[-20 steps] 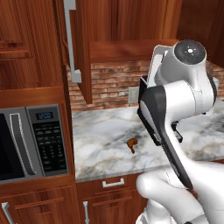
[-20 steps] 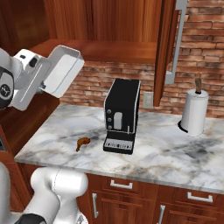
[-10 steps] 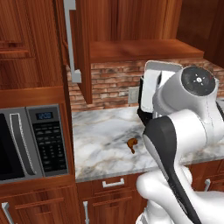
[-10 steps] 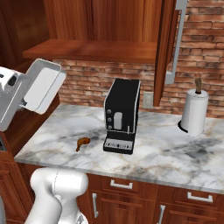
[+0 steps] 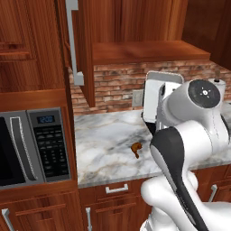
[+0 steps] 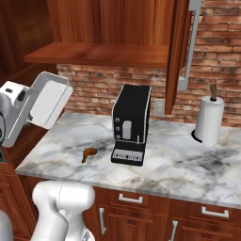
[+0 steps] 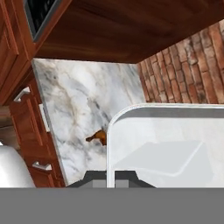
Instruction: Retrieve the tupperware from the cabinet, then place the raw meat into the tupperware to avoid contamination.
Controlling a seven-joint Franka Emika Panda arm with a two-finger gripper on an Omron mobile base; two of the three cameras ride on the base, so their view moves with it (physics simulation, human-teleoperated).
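While claw (image 7: 110, 175) stays clamped on tupperware (image 6: 47, 101) rim, container hangs tilted above worktop (image 6: 188, 164) left end; raw meat (image 6: 88, 152) lies near front edge. Level it, lower beside meat, release gently.

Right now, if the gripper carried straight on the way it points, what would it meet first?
Probably the counter, near the meat. The gripper is shut on the tupperware, which blocks much of the hand view, so depth is unclear.
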